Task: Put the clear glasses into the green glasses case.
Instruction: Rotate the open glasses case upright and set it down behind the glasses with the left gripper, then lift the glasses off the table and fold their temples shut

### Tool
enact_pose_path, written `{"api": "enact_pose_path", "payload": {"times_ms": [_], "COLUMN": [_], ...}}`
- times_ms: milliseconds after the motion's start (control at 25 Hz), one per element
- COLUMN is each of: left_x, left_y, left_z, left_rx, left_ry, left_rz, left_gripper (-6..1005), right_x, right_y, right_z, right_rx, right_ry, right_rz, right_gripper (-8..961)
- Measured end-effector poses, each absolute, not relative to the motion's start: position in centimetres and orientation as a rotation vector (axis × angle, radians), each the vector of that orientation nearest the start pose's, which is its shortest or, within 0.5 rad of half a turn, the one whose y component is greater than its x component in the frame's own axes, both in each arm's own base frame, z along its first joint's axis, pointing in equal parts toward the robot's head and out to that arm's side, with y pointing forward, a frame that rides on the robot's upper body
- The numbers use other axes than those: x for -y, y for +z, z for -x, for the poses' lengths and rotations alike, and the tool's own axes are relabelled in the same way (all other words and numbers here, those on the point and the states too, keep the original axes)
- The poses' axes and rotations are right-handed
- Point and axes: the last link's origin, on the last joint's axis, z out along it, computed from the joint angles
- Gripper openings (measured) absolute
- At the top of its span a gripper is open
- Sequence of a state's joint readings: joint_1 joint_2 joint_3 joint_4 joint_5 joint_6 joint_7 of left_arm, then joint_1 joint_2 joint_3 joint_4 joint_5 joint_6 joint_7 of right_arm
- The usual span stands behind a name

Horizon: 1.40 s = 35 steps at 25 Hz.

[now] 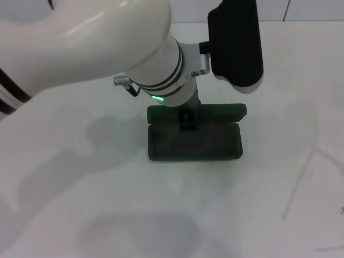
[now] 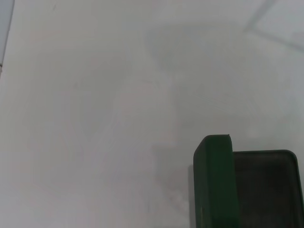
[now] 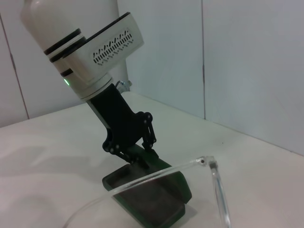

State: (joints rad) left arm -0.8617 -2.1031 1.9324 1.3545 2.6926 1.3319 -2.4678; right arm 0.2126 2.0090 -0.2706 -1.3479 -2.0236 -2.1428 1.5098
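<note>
One clear glasses (image 3: 209, 166), one open green glasses case (image 1: 194, 141), left gripper (image 3: 141, 156) pinching its lid.

From my remote station I see the green glasses case (image 1: 194, 141) lying open, its shell a smooth, faintly shiny hard plastic, its lining a dark matt felt-like cloth. The counter (image 1: 80, 204) is plain white and matt. The clear glasses (image 3: 209, 175) are glossy, colourless see-through plastic. My left arm's casing (image 1: 91, 37) is glossy white plastic with black rings; the left claw (image 3: 137, 154) is matt black linkage, apparently metal or hard plastic.
</note>
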Motion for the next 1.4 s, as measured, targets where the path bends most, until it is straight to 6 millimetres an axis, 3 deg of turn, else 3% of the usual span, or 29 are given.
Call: {"api": "enact_pose_path", "payload": {"times_ms": [720, 920, 1160, 1400], "left_x": [-34.1, -34.0, -33.6, -32.9], "left_y": [-9.8, -9.8, -9.4, -7.7], "left_z": [7.0, 6.9, 5.7, 2.9], "left_rx": [-0.229, -0.22, -0.245, -0.273], "left_ry": [0.752, 0.744, 0.697, 0.586], "left_rz": [2.701, 2.702, 2.707, 2.699], "left_gripper": [209, 392, 495, 500], "right_x": [-20.2, -20.1, -20.0, -20.3], "right_y": [17.0, 17.1, 16.9, 16.9], "right_z": [-30.9, -31.1, -31.2, -31.2], "right_rx": [-0.488, -0.482, -0.488, -0.477], "right_ry": [0.524, 0.534, 0.545, 0.564], "right_rz": [2.539, 2.529, 2.53, 2.52], "right_gripper": [99, 98, 98, 99]}}
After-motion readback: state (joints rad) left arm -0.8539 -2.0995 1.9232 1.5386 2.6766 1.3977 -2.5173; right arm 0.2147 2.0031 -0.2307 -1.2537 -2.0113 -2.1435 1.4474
